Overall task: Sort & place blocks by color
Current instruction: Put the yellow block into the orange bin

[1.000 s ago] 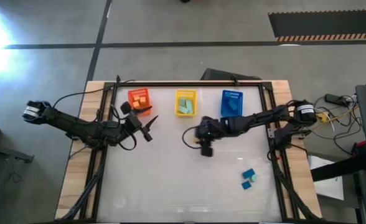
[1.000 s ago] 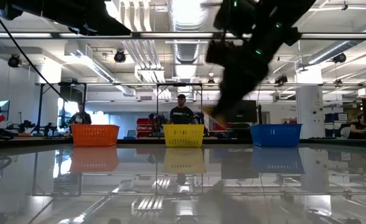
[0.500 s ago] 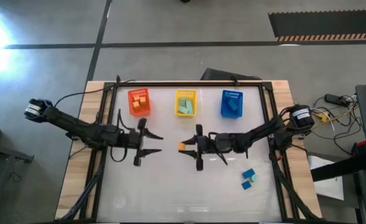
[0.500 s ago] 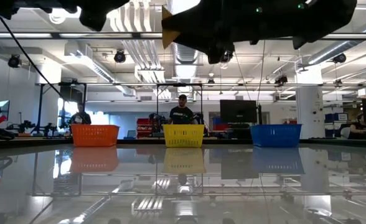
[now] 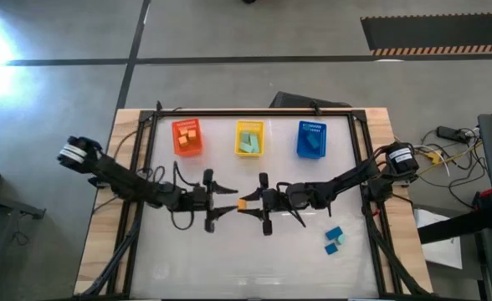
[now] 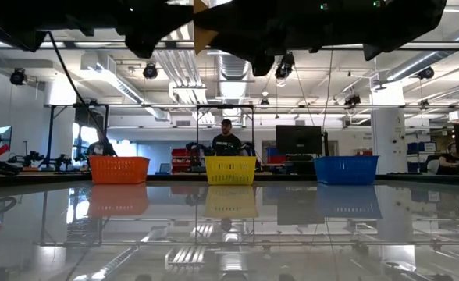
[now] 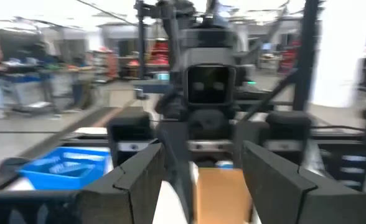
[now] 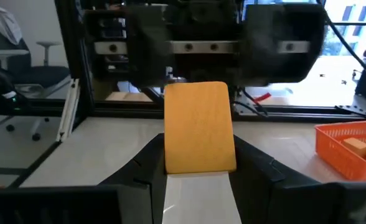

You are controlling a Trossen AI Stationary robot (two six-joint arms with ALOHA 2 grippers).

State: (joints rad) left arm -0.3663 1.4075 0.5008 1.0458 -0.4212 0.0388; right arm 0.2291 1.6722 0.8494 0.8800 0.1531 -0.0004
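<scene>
Inward over the table (image 5: 313, 259) has come the left pincer (image 5: 222, 204), now open and facing the right pincer (image 5: 254, 203), which grips a small orange rigid bar-shaped block (image 5: 243, 203) mid-air between them. Light, stiff and smooth, it seems best pinched on its free end's flat faces; its long axis points toward the left pincer.

Both arms are dark, nearly black, built of slim jointed segments. The left arm (image 5: 120, 177) carries a pale grey-white band round the joint at its outer end, and the right arm (image 5: 346, 176) has a similar light ring near its base. Thin black cables loop along each arm. Each ends in two flat, angular, matte black fingers (image 8: 139, 168). A square dark camera housing sits on the wrist.
</scene>
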